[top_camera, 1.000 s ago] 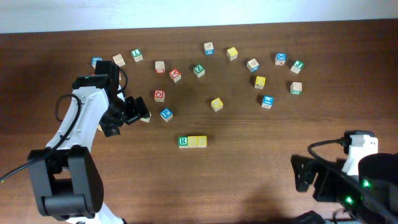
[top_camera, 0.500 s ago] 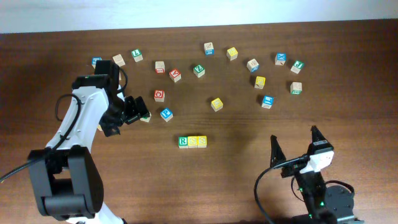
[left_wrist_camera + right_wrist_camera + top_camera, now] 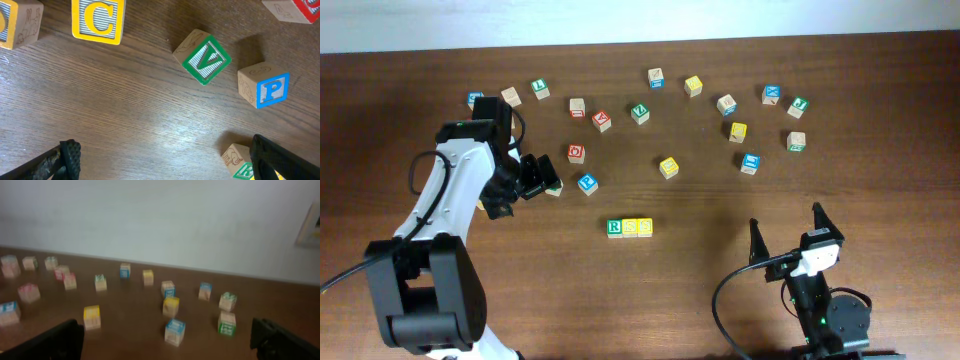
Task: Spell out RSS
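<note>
The RSS row lies in the middle of the table in the overhead view: the green-bordered R cube (image 3: 614, 228), then two yellow-faced S cubes (image 3: 629, 228) (image 3: 644, 228), side by side and touching. My left gripper (image 3: 544, 181) is open and empty, well to the upper left of the row. In its wrist view (image 3: 165, 162) mostly bare wood lies between the fingers, with the green R cube beside the right one. My right gripper (image 3: 786, 229) is open and empty at the lower right, raised and pointing at the far wall (image 3: 167, 340). The row is out of the right wrist view.
Several loose letter cubes are scattered across the far half of the table. A tan cube (image 3: 553, 188) sits at the left fingertips. The left wrist view shows a green V (image 3: 206, 57), blue P (image 3: 270, 89), yellow C (image 3: 97, 20) and a green-bordered cube (image 3: 240, 164) by the right finger.
My right arm has come down and shifted in the lower right corner and now stands with its open gripper up and facing the far wall. The left arm and the cubes have not moved.
</note>
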Available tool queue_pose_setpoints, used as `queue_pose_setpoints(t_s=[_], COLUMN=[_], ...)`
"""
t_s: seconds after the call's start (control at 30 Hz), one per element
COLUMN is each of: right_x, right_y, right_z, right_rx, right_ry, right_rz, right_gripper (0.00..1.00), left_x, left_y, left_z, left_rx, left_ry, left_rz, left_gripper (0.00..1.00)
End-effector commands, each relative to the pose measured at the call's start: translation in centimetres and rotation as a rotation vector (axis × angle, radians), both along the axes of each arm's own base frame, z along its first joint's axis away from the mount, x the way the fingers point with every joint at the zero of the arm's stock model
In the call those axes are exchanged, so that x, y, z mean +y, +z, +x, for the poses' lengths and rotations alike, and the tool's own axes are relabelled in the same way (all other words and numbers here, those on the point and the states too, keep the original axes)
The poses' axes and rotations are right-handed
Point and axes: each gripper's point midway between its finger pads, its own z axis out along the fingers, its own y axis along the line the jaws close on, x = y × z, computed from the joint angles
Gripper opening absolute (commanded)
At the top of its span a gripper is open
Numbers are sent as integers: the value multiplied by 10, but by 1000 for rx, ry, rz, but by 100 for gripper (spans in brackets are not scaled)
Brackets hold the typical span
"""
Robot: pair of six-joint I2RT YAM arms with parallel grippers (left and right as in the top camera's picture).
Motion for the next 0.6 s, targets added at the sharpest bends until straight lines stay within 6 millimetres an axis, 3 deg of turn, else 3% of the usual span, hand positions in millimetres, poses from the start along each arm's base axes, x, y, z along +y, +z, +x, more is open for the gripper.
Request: queue_pose_setpoints(t_s=[0.0,0.13,0.57], right_x=[-2,-21,-18], right_y=[-17,-20,-19], right_z=[-1,1,1], right_rx=[62,85,69], right_ry=[-3,-120,-95], right_rz=[-15,88,-42], right_gripper=[98,98,98], left_x=[1,1,1], left_y=[8,8,8], left_z=[3,3,3], left_rx=[-25,-25,-25], left_ry=[-4,-4,-4], left_rz=[5,5,5], left_gripper=[99,99,99])
